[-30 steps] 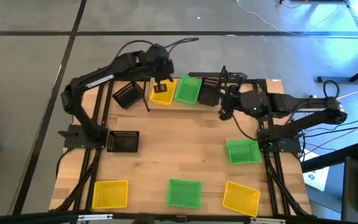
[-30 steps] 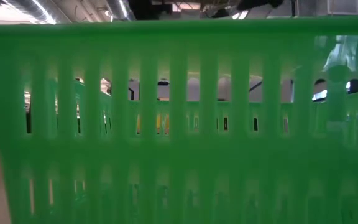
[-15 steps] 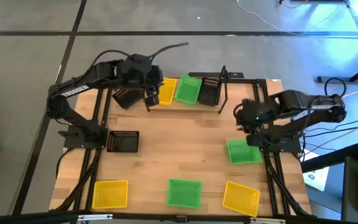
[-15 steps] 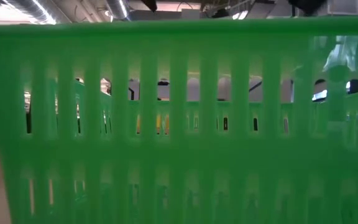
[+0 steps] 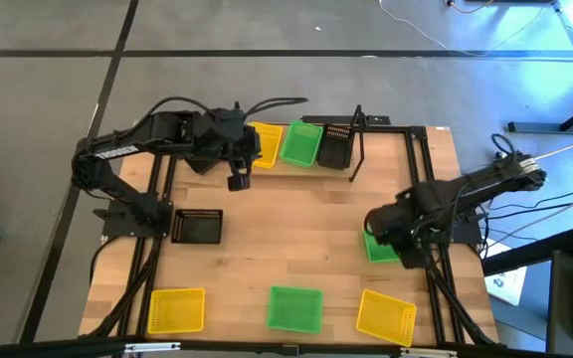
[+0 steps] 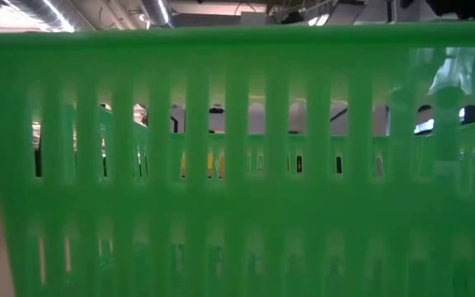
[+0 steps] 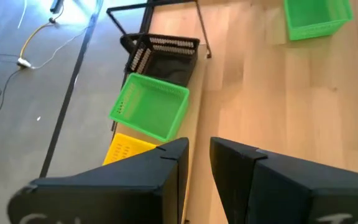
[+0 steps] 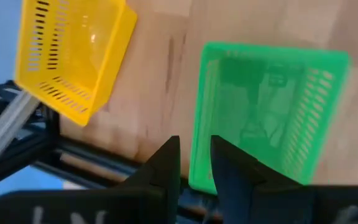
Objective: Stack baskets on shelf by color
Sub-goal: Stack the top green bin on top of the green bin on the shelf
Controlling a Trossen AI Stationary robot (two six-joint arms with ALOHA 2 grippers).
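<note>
On the shelf [image 5: 398,126] at the table's far edge stand a yellow basket [image 5: 266,145], a green one [image 5: 301,143] and a black one [image 5: 334,150], side by side. My left gripper [image 5: 237,181] hangs open over bare wood just in front of them, holding nothing [image 7: 199,148]. My right gripper [image 5: 385,232] points down, open, above a green basket [image 8: 266,118] that lies on the table at the right. Its fingers stand over that basket's side wall [image 8: 199,124].
Loose on the table are two black baskets [image 5: 197,226] [image 5: 199,157], two yellow ones [image 5: 175,309] [image 5: 386,315] and another green one [image 5: 294,307]. That green one's slotted wall [image 6: 237,165] fills the low view. Bare wood lies in the table's middle.
My left gripper has drawn back from the yellow basket on the shelf, going toward the table's left and near edges. My right gripper has swung from beside the shelf's black basket toward the near right, tipped to point down, and sunk over the green basket.
</note>
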